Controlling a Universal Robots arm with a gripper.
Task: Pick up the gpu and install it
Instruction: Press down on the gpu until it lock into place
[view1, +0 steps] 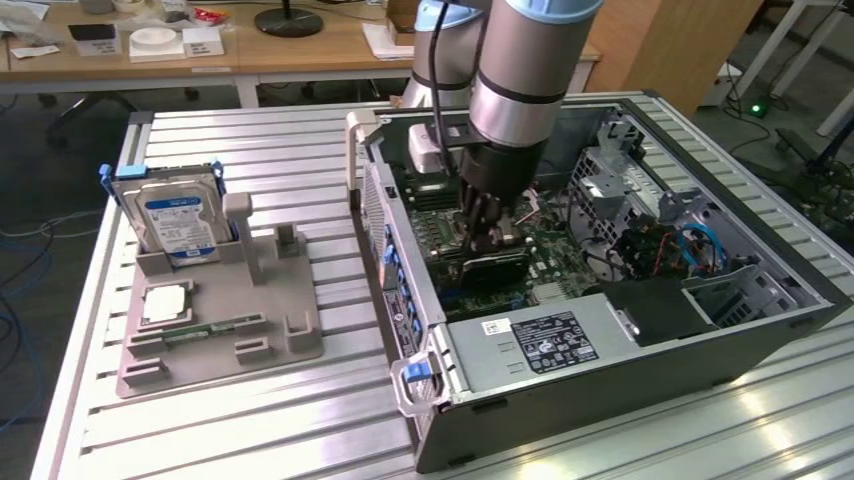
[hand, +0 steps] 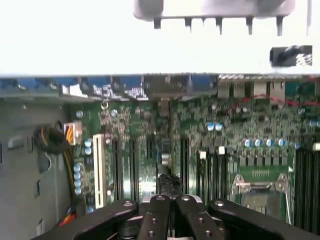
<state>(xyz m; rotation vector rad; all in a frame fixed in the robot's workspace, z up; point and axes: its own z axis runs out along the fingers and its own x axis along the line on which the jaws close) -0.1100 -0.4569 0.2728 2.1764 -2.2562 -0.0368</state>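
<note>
Claw (view1: 489, 238) over motherboard (hand: 210, 145), labels unreadable

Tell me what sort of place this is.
Probably a robotics lab set up for PC assembly: an open black desktop computer case lies on a ribbed aluminium workbench, beside a grey parts fixture, with cluttered wooden desks behind.

no legible text, blue-and-white label on hard drive (view1: 175, 222), printed label on power supply (view1: 547, 341), both unreadable
</note>
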